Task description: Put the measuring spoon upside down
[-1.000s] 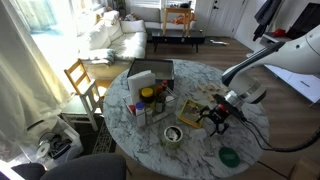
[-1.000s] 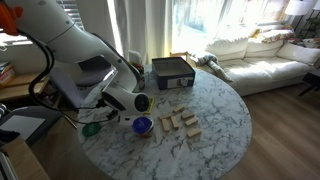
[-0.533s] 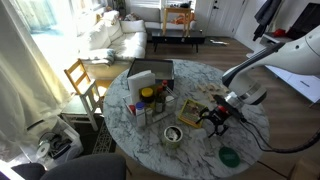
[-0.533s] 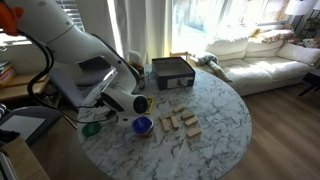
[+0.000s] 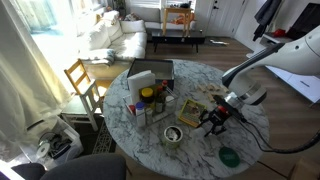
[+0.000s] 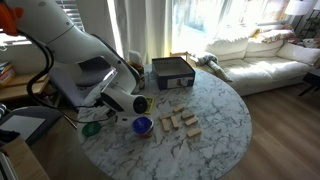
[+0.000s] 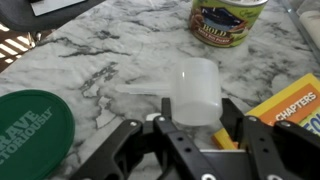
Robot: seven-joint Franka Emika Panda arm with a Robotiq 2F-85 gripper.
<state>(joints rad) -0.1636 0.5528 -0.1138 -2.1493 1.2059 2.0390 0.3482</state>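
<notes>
The measuring spoon point(image 7: 195, 85) is a small round scoop that stands upright on the marble table, with a short handle point(image 7: 140, 92) pointing left. It looks pale and translucent in the wrist view. My gripper point(image 7: 196, 108) reaches down over it, with one black finger point(image 7: 163, 112) to each side of the bowl, but it is not yet shut on the scoop. In an exterior view my gripper point(image 5: 216, 122) hides the scoop.
A flat green lid point(image 7: 30, 135) lies close beside the scoop, also seen in both exterior views point(image 5: 229, 156) point(image 6: 92, 128). A labelled can point(image 7: 228, 20) and a yellow box point(image 7: 295, 100) stand nearby. Wooden blocks point(image 6: 180, 122), a silver tin point(image 5: 172, 135) and jars point(image 5: 150, 100) share the round table.
The fingers have drawn partway in towards the scoop's sides. The arm and the scoop stay where they were.
</notes>
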